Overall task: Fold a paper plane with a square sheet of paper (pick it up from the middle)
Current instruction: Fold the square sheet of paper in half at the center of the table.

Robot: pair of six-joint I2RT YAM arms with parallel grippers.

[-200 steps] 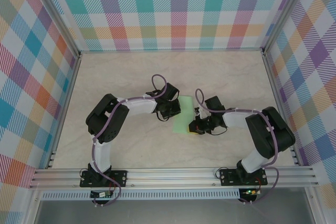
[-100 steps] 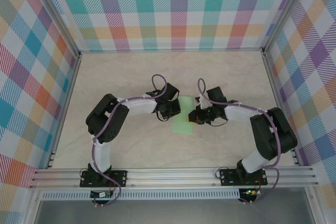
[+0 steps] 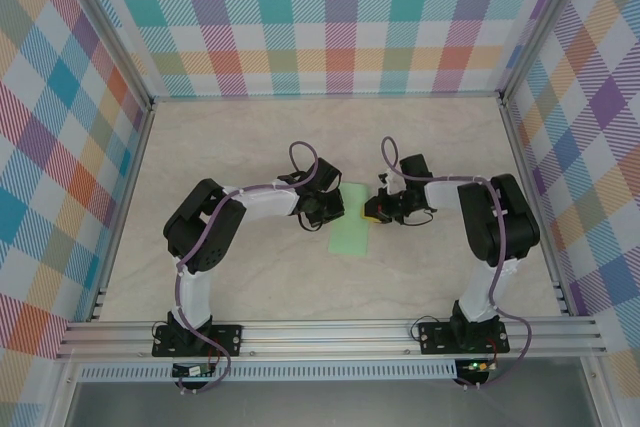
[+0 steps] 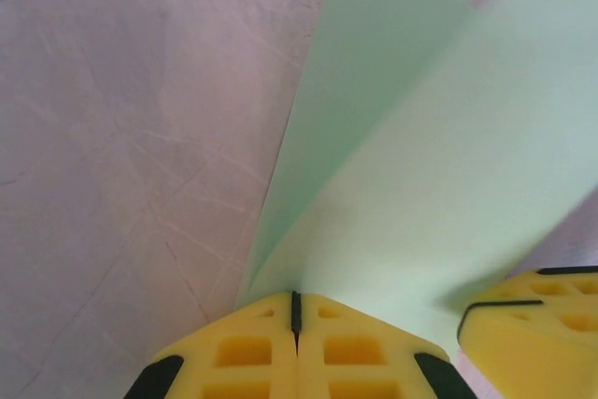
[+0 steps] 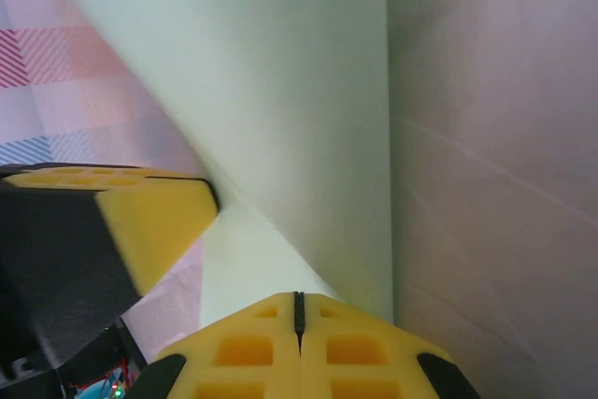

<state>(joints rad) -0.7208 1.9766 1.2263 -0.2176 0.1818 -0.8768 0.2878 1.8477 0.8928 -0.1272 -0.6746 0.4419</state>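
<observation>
The light green sheet of paper (image 3: 350, 232) lies on the table as a narrow folded strip between my two grippers. My left gripper (image 3: 336, 211) is shut, its tips down at the strip's left edge. In the left wrist view the shut tips (image 4: 296, 298) touch the paper (image 4: 420, 184), where two layers spread apart from them. My right gripper (image 3: 369, 214) is shut at the strip's right edge. In the right wrist view its tips (image 5: 299, 298) rest on the paper (image 5: 280, 72) at the foot of a slanting crease. No paper shows between either pair of jaws.
The beige marbled table (image 3: 250, 147) is walled by checked panels on three sides, with an aluminium rail (image 3: 320, 332) along the near edge. The two gripper heads sit close together; the right one's finger (image 4: 533, 324) shows in the left wrist view.
My right gripper has slid from the strip's near end along its right edge toward the far end, the arm stretching out. The left arm has stayed in place.
</observation>
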